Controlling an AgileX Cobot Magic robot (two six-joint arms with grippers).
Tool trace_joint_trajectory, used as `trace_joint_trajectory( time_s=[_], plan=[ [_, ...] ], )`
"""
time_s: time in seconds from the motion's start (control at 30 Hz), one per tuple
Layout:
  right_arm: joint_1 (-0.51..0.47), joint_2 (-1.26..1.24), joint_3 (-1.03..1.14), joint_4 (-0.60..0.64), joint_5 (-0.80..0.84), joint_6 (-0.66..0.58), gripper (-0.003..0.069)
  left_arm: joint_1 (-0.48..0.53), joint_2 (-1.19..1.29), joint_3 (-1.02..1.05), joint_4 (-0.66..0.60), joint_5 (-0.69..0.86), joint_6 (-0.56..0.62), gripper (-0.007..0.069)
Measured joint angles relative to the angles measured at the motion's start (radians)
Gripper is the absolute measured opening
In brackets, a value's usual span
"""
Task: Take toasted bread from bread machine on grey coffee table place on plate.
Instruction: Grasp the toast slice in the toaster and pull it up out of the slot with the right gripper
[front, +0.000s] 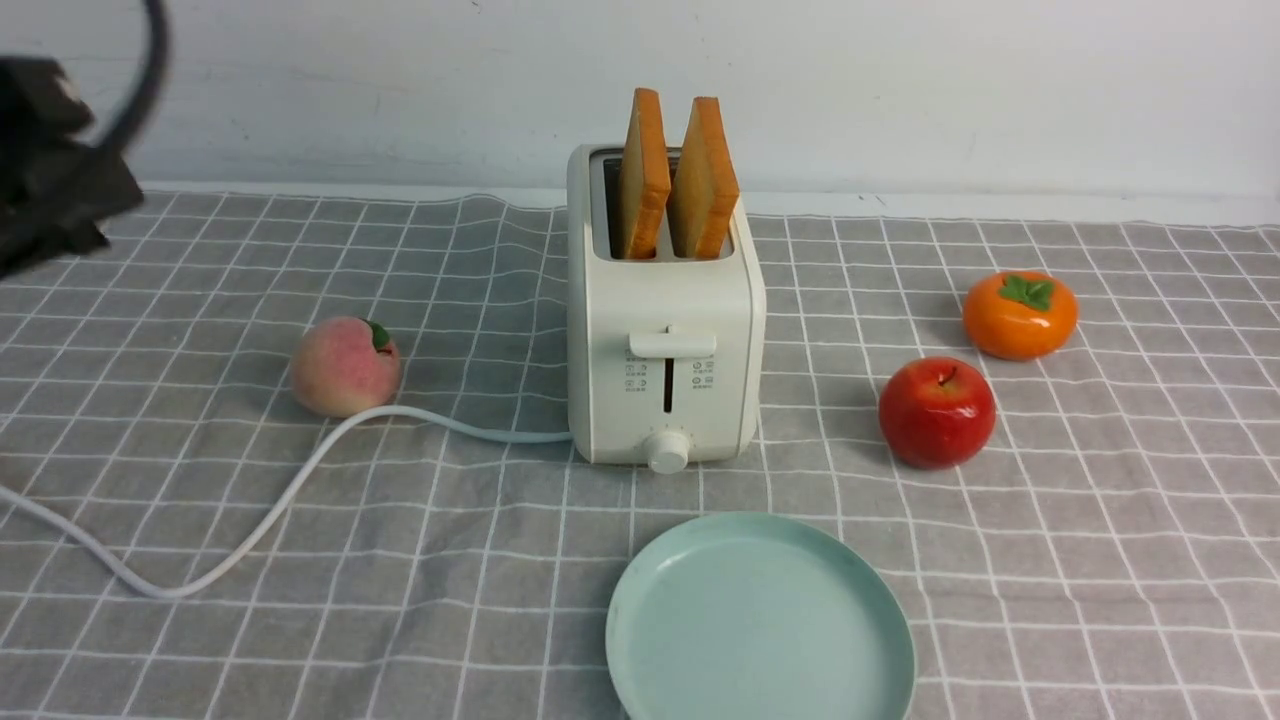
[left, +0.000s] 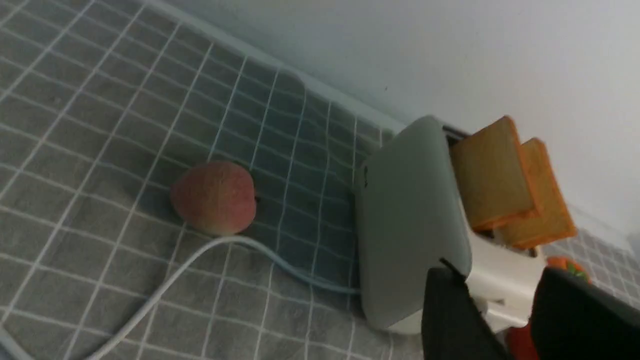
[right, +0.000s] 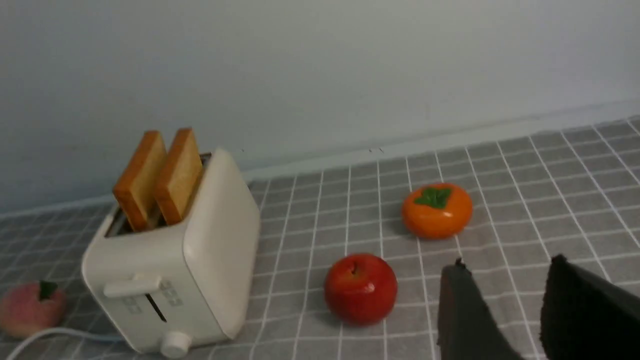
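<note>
Cream bread machine (front: 665, 360) | holds two toasted bread (front: 642, 175) slices | plate (front: 760, 620) near front

Grey coffee table (front: 1100, 560) – wrinkled matt cloth; bread machine (front: 690, 300) – smooth satin plastic; toasted bread (front: 703, 190) porous, matt; apple (front: 937, 412) glossy; plate (front: 760, 620) smooth.

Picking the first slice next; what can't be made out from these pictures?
toasted bread: lower parts hidden inside the bread machine, all views.
plate: near rim cut off by the front view's bottom edge.
right gripper: outside the front view; wrist view's edge cuts its fingers.
left gripper: only fingertips in its wrist view; front view shows a dark blur.
icons: too small to read.
</note>
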Motion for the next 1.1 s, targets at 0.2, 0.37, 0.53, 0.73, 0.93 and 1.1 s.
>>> trace_joint_trajectory(
  time_s=[0.2, 0.37, 0.53, 0.73, 0.93, 1.1],
  plan=[
    [0.013, 0.020, 0.037, -0.008, 0.094, 0.005, 0.0240, 0.000, 0.160, -0.001, -0.074, 0.183, 0.071, 0.0238],
    [0.113, 0.020, 0.081, 0.021, 0.097, 0.010, 0.0240, 0.000, 0.249, -0.001, -0.257, 0.292, 0.117, 0.0238],
    [0.211, 0.039, 0.096, 0.029, 0.109, -0.005, 0.0240, 0.000, 0.307, -0.002, -0.455, 0.393, 0.373, 0.0238],
    [0.247, 0.083, 0.096, 0.060, 0.123, -0.028, 0.0240, 0.000, 0.319, -0.003, -0.556, 0.457, 0.603, 0.0238],
    [0.249, 0.160, 0.096, 0.142, 0.122, -0.042, 0.0240, 0.000, 0.319, -0.004, -0.581, 0.449, 0.640, 0.0238],
    [0.249, 0.256, 0.096, 0.228, 0.113, -0.080, 0.0240, 0.000, 0.319, -0.004, -0.587, 0.436, 0.643, 0.0238]
  ],
)
